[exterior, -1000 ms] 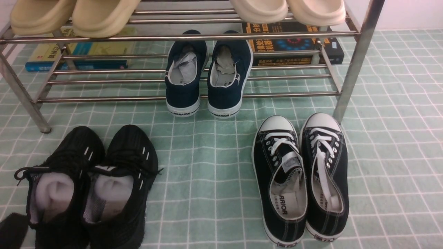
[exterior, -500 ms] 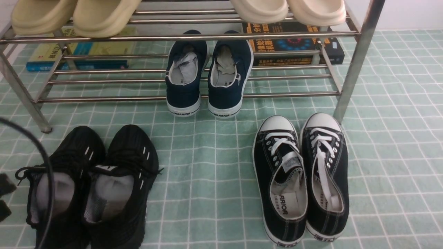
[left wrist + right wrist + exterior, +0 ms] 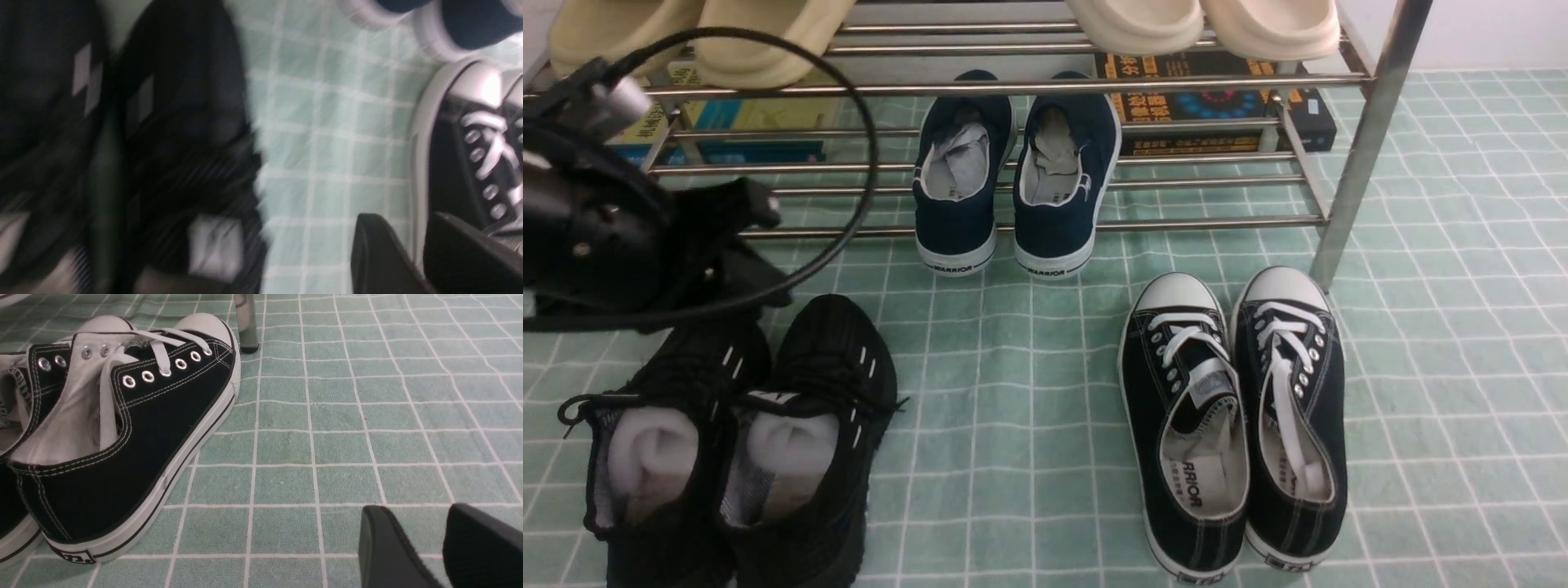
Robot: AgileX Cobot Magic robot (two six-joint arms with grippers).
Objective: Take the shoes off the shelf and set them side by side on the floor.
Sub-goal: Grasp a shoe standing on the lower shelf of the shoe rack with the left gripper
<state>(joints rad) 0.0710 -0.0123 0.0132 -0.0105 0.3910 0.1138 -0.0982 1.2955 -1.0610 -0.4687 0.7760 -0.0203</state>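
Note:
The two navy slip-on shoes (image 3: 956, 192) (image 3: 1062, 188) stand side by side on the lower tier of the steel shelf (image 3: 1176, 222), heels towards me and overhanging the front bar. My left gripper (image 3: 772, 249) hangs left of them, above the black knit sneakers, open and holding nothing. Its wrist view is blurred: the dark fingers (image 3: 380, 253) stand apart over the floor (image 3: 327, 155), and the shoes' white-soled heels (image 3: 474, 24) show at the far edge. My right gripper (image 3: 414, 512) is open over bare floor (image 3: 327, 449), beside the laced sneakers; the front view does not show it.
Black knit sneakers (image 3: 735, 441) sit front left and black white-laced sneakers (image 3: 1233, 425) front right on the floor (image 3: 1029, 392). Beige slippers (image 3: 768, 41) (image 3: 1201, 24) lie on the top tier. Books (image 3: 1217, 106) (image 3: 752, 114) lie under the shelf. The shelf's right leg (image 3: 1364, 147) stands by the laced pair.
My left arm has risen from the lower left corner to stand before the shelf's left part, trailing a cable loop. No shoe has moved.

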